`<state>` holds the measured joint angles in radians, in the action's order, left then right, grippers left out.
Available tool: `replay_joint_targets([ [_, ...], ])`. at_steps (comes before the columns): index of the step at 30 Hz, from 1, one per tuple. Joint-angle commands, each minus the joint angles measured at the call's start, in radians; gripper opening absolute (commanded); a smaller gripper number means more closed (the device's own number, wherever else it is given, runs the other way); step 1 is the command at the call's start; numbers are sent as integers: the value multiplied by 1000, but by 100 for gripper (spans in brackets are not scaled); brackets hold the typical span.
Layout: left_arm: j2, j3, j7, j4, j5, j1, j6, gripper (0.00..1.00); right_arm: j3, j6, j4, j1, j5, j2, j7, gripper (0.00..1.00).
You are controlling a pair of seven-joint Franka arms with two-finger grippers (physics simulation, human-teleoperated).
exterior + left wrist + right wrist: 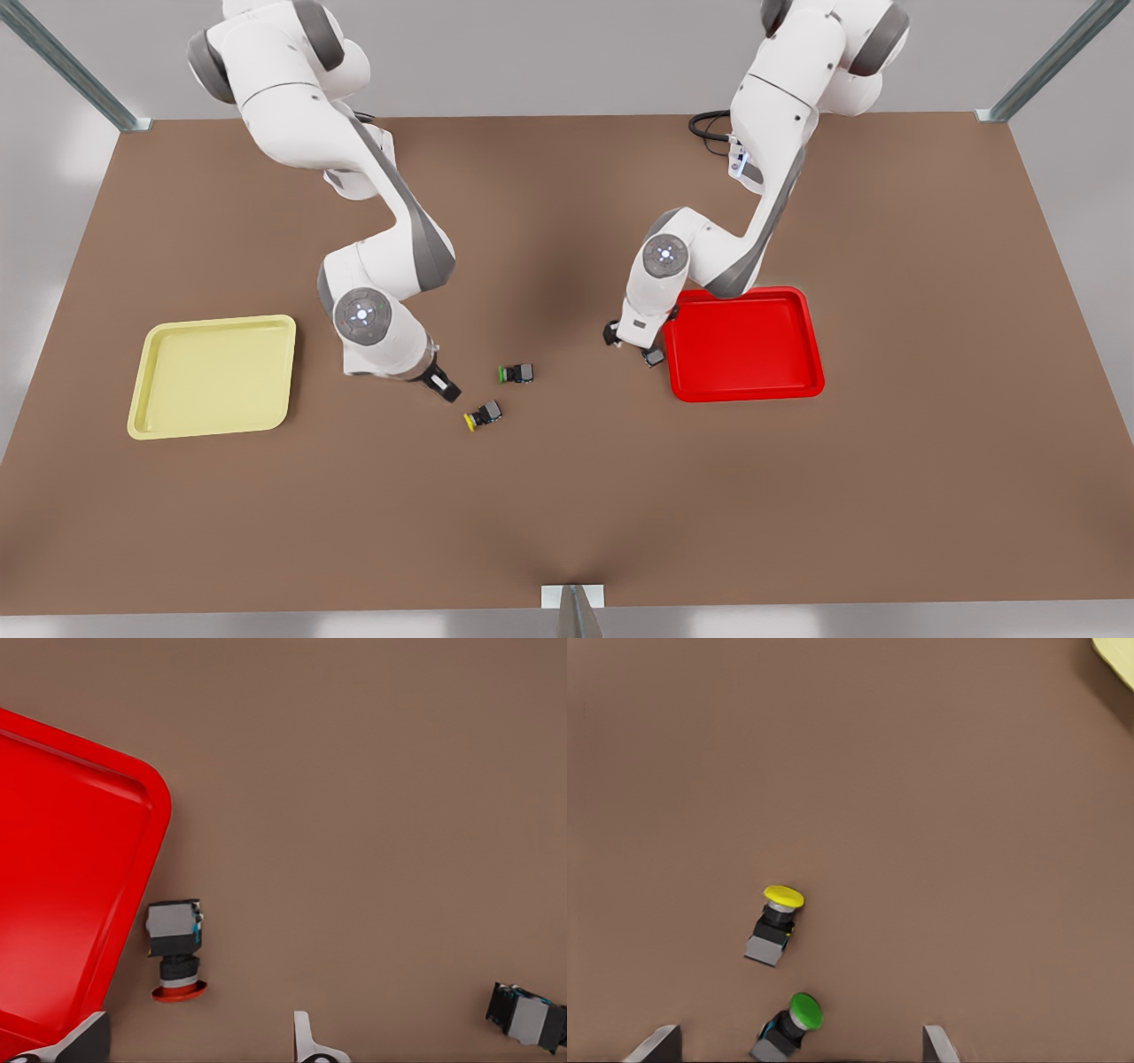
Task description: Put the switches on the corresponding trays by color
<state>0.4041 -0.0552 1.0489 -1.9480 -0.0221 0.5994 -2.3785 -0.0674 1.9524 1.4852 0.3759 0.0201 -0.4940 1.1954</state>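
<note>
Red tray (62,886) lies just beside the left gripper (190,1041), jaws apart but short of the red switch (177,948): move over it, then lower. Right gripper (799,1045), jaws apart, must pass the green switch (793,1023) for the yellow switch (775,926).

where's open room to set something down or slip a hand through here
Free: inside the pale yellow square tray and the bright red square tray, and the brown table along the near edge. Crowded: mid-table, where the yellow-capped switch, green-capped switch and right gripper cluster; the left gripper hangs near the red-capped switch.
</note>
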Motion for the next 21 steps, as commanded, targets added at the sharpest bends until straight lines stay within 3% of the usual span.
replay_joint_targets([
  [1, 4, 0, 0, -5, -2, 5, -5, 100, 0, 14, 0, 9, -3, -8, 3, 100],
  [6, 52, 11, -6, -15, -9, 8, -36, 100, 0, 201, 9, 47, -9, -149, 55, 100],
  [13, 90, 14, -4, -58, -9, 8, -116, 100, -22, 273, -59, 66, -83, -314, 81, 100],
  [21, 119, 32, -13, -54, -9, 7, -133, 100, -41, 347, -37, 61, -86, -359, 207, 100],
])
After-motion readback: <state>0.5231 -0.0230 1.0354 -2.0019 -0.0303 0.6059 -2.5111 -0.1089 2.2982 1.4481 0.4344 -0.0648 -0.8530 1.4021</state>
